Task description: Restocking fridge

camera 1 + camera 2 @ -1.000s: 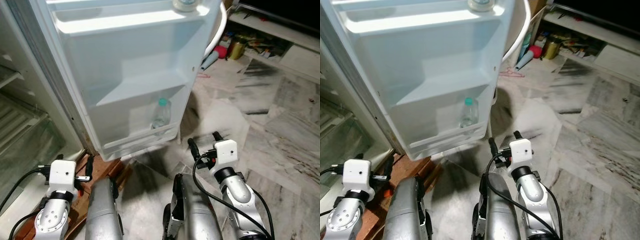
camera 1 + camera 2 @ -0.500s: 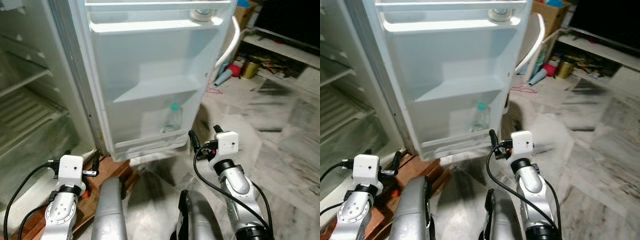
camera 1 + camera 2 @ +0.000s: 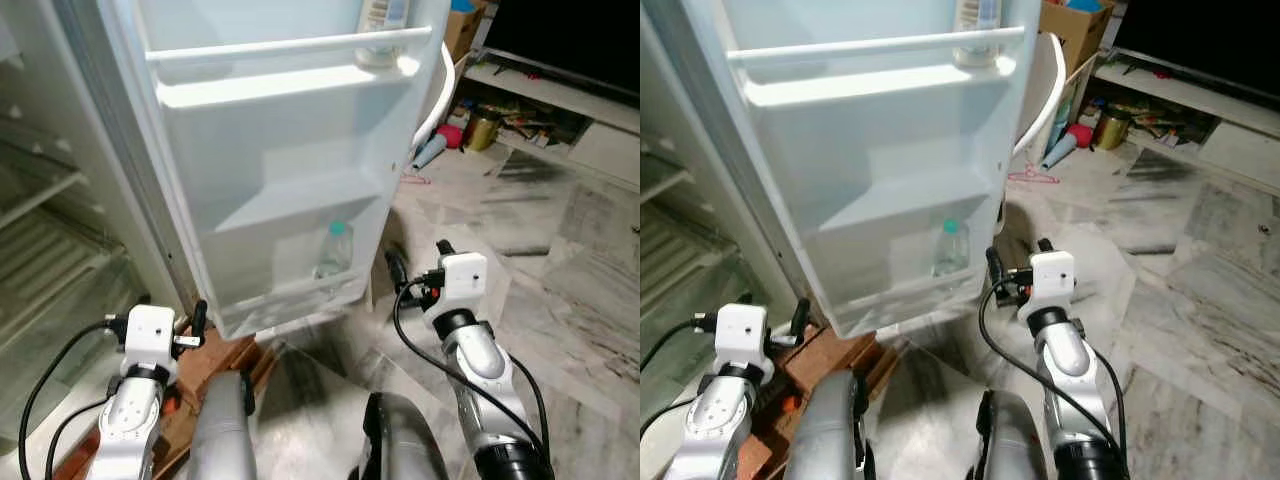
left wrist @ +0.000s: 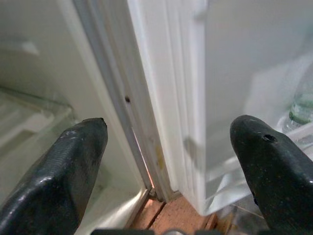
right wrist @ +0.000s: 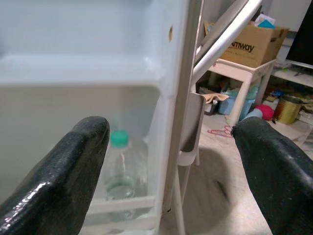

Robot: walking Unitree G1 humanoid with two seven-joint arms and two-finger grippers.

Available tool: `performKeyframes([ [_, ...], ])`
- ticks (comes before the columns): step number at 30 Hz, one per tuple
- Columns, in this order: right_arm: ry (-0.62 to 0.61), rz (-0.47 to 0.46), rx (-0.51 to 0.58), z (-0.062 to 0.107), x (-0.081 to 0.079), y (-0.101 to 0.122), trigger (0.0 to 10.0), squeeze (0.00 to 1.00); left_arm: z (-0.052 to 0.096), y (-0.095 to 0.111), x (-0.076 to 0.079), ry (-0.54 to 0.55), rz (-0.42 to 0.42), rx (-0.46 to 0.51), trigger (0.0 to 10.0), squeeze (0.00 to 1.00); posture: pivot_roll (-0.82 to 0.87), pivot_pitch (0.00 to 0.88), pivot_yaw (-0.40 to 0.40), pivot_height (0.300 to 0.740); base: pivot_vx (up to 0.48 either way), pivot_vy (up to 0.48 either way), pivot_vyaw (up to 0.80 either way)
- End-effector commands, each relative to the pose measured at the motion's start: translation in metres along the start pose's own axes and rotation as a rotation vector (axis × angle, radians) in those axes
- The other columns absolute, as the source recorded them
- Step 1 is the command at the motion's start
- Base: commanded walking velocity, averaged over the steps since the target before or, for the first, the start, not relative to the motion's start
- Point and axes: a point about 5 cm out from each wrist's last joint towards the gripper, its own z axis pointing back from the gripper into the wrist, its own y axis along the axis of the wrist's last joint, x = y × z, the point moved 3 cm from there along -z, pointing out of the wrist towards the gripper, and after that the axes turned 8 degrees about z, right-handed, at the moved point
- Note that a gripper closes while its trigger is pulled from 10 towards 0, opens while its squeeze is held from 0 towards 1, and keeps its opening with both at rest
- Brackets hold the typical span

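Clear plastic bottle [image 3: 334, 250] in the door shelf [image 3: 300, 290] looks light, slippery; I'd grab mid-body. Both my grippers, left [image 4: 166, 161] and right [image 5: 171, 161], gape wide, empty.

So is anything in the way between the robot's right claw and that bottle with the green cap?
Nothing visible. The right gripper, jaws open, faces the bottle in the door's bottom shelf across open air.

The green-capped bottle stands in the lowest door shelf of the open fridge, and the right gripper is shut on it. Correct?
Not quite. The green-capped bottle does stand in the lowest shelf of the fridge door, but the right gripper is open and holds nothing; it is apart from the bottle. The right wrist view shows this.
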Motion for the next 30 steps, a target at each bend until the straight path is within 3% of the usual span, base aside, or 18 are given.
performKeyframes([
  [1, -0.018, -0.002, 0.007, -0.004, 0.005, 0.002, 10.0, 0.00, -0.003, 0.003, 0.003, -0.010, -0.015, 0.014, 10.0, 0.00, 0.09, 0.000, -0.053, 0.690, 0.000, 0.000, 0.00],
  [12, -0.018, -0.005, 0.020, -0.008, 0.005, 0.006, 10.0, 0.00, -0.008, 0.005, 0.006, -0.019, -0.013, 0.022, 10.0, 0.00, 0.09, 0.000, -0.049, 0.739, 0.000, 0.000, 0.00],
  [24, -0.008, -0.014, 0.011, -0.005, -0.001, 0.001, 10.0, 0.00, -0.009, -0.001, 0.006, -0.017, -0.021, 0.001, 10.0, 0.00, 0.08, 0.000, -0.047, 0.740, 0.000, 0.000, 0.00],
  [30, -0.030, -0.011, -0.028, -0.002, 0.002, -0.007, 10.0, 0.00, -0.006, -0.005, 0.005, -0.014, -0.018, -0.017, 10.0, 0.00, 0.08, 0.000, -0.046, 0.740, 0.000, -0.455, 0.00],
])
